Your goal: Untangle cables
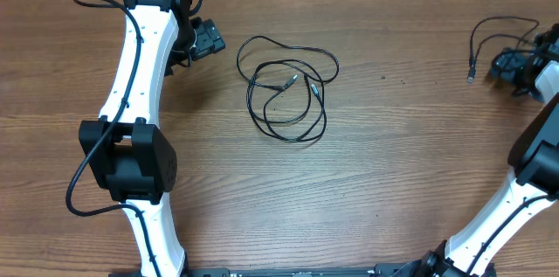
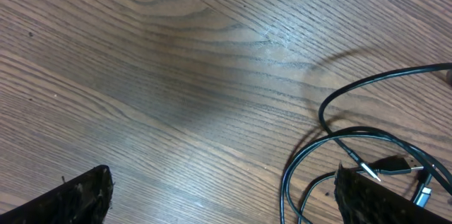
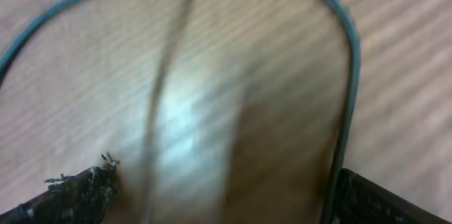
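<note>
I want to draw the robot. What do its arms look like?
The left arm and right arm have smooth white shells with chunky black joints. A thick black wire loops along the left arm. The left gripper and right gripper are black, with rough, worn-looking fingers.

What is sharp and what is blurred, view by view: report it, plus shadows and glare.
Overhead: sharp and evenly lit, the looped cable crisp, soft shadows beside the left arm. Left wrist: wood grain in focus, a broad dim shadow across the table. Right wrist: heavily blurred, the cable loop smeared, a pale glare patch on the wood.
</note>
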`<state>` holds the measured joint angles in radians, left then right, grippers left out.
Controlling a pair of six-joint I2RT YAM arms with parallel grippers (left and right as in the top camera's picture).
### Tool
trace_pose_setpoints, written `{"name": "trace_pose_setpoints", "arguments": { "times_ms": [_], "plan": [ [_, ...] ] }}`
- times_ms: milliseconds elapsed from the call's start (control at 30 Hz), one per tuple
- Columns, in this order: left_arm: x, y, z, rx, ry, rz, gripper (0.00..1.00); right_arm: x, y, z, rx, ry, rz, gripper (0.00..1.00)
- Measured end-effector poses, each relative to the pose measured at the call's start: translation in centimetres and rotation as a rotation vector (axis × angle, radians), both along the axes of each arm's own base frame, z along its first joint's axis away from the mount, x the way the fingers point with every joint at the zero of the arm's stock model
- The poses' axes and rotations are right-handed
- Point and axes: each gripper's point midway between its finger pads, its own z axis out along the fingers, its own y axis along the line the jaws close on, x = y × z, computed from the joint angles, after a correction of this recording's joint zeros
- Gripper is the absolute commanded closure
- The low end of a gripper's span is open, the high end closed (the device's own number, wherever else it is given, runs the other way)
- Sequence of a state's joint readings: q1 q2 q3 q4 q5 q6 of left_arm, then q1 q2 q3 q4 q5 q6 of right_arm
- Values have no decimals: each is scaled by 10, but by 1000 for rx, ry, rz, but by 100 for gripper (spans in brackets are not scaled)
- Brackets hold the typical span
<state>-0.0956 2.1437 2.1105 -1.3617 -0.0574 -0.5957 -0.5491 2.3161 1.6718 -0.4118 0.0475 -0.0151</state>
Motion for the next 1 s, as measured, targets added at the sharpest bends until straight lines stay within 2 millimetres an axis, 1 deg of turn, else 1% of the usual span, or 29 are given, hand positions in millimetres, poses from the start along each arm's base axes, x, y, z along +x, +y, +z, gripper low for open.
{"name": "trace_pose_setpoints", "arguments": {
  "times_ms": [33, 67, 133, 200, 233, 333, 367, 400, 433, 633, 767, 867, 900, 967, 1000],
  "plan": [
    [0, 0, 0, 0, 0, 0, 0, 2, -1, -1, -6, -7, -1, 0],
    [0, 0, 0, 0, 0, 0, 0, 8, -6, 0, -25, -35, -2, 0],
    [0, 0, 0, 0, 0, 0, 0, 22, -14, 1, -64, -94, -2, 3],
    [0, 0, 0, 0, 0, 0, 0, 27, -19, 1, -84, -120, -3, 5],
    [0, 0, 0, 0, 0, 0, 0, 31, -20, 1, -93, -134, -2, 8],
    [0, 0, 0, 0, 0, 0, 0, 37, -25, 1, -114, -167, -2, 8],
    [0, 0, 0, 0, 0, 0, 0, 38, -25, 1, -116, -170, -2, 8],
    [0, 0, 0, 0, 0, 0, 0, 38, -25, 1, -117, -170, -1, 2],
    [0, 0, 0, 0, 0, 0, 0, 38, -25, 0, -116, -169, 0, 0],
    [0, 0, 0, 0, 0, 0, 0, 36, -17, -2, -85, -132, 57, 0],
    [0, 0, 0, 0, 0, 0, 0, 24, -4, 0, -31, -51, 119, 0],
    [0, 0, 0, 0, 0, 0, 0, 8, 10, 3, 17, 33, 175, 0],
    [0, 0, 0, 0, 0, 0, 0, -4, 19, 5, 49, 88, 203, 0],
    [0, 0, 0, 0, 0, 0, 0, -15, 27, 7, 75, 132, 226, 0],
    [0, 0, 0, 0, 0, 0, 0, -19, 30, 12, 79, 142, 233, 0]
  ]
}}
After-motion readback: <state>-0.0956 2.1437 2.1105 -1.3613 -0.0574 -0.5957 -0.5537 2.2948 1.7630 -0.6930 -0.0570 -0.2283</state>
